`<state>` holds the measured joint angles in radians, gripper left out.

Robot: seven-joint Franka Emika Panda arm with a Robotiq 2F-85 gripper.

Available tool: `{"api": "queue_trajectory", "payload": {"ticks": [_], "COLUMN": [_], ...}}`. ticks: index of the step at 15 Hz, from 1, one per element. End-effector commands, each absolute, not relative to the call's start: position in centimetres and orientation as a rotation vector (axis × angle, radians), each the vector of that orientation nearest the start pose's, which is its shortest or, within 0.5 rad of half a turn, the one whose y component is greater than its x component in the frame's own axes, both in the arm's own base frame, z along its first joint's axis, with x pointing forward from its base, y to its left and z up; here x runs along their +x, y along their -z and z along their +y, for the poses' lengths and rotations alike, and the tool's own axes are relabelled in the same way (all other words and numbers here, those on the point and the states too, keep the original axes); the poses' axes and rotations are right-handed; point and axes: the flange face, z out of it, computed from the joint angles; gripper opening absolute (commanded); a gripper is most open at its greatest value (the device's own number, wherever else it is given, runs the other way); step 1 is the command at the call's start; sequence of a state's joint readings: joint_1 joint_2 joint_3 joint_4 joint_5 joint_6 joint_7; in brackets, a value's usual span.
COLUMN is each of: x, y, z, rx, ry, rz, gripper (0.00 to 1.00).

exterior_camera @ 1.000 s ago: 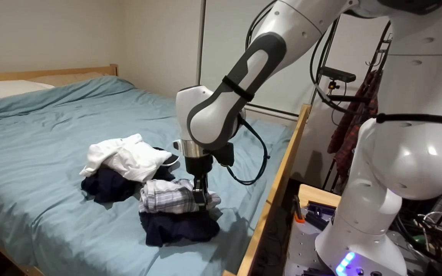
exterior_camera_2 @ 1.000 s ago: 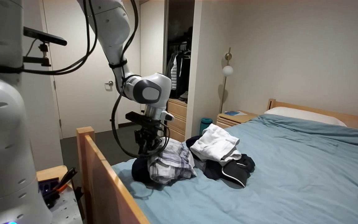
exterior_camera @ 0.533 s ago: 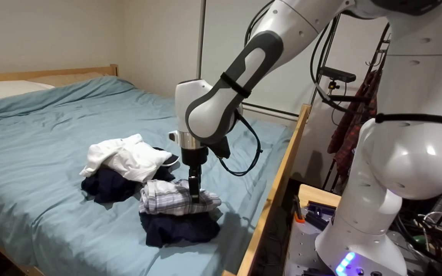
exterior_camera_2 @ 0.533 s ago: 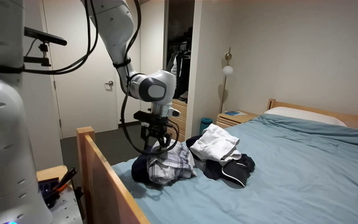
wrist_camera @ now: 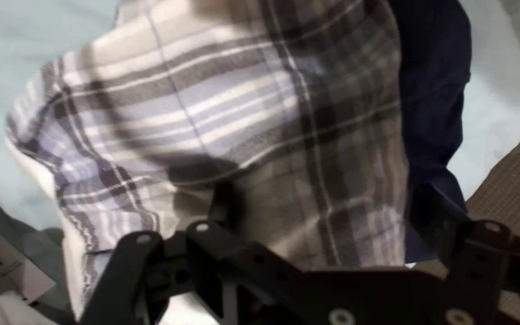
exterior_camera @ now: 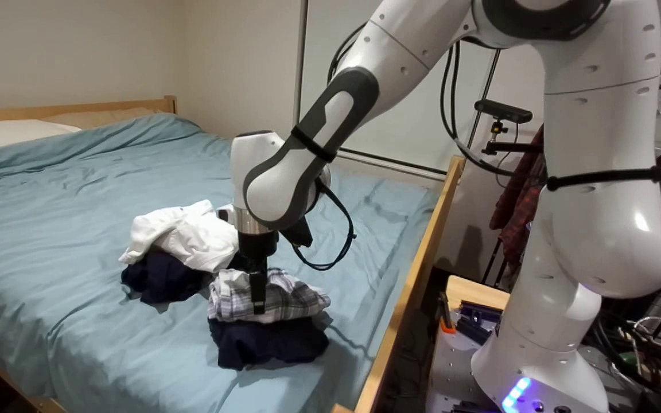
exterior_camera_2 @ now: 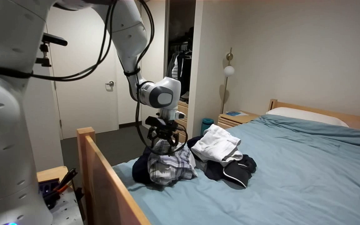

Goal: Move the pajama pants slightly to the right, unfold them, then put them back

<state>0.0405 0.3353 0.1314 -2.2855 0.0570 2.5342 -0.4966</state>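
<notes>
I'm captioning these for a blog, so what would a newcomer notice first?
Probably the big white robot arm, reaching over the blue bedding, its jaws spread and pointing down at the plaid pajama pants. Then the white garment, bright atop dark clothes beside those pants.

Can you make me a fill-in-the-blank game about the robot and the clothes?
Near the checked pajama pants, the gripper has its jaws apart, so it is ____.
The wrist view shows dark ____ clothing beside the pajama pants.
The top garment of the neighbouring pile is ____.
The wooden footboard belongs to a ____.
Missing words: open; blue; white; bed.
</notes>
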Motion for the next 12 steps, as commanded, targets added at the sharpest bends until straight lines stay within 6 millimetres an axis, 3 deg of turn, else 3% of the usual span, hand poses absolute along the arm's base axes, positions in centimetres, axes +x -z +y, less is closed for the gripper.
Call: {"api": "queue_trajectory", "payload": {"ticks": [1,2,4,12], "x": [52.6,52.8,53.0,54.6], "y": [-18.0,-17.5,-17.1,-18.7], "z": [10.2,10.4,10.3,8.3], "rx": [-2.814,-2.806,-2.812,-2.811], "ry": [-0.181,-0.207,-0.249,-0.316], "rz": [-0.939,-0.935,-0.92,-0.909], "gripper": [1.0,1.0,0.73,0.2]}}
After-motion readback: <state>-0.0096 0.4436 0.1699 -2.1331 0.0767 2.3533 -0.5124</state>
